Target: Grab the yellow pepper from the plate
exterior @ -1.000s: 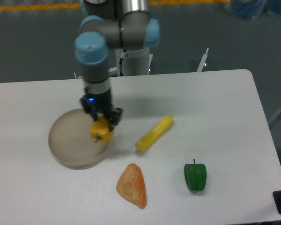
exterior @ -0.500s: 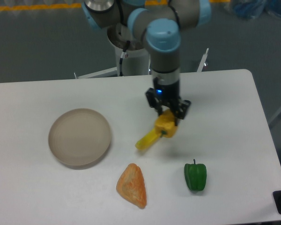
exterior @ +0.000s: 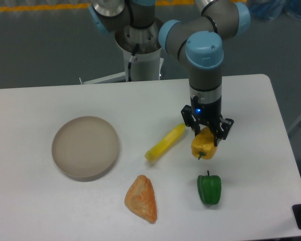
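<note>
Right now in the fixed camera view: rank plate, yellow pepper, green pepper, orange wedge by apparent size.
1. plate, clearly largest.
2. orange wedge.
3. green pepper and yellow pepper: too close to rank. The yellow pepper is held in the claw, which partly hides it and may lift it nearer the camera.

evenly lit from overhead, bright but soft. white table (exterior: pixel 50 211) looks slightly washed out, no hard glare. faint diffuse shadows under objs. whole pic a bit soft/low-res, edges mildly blurred, bg floor dimmer.
</note>
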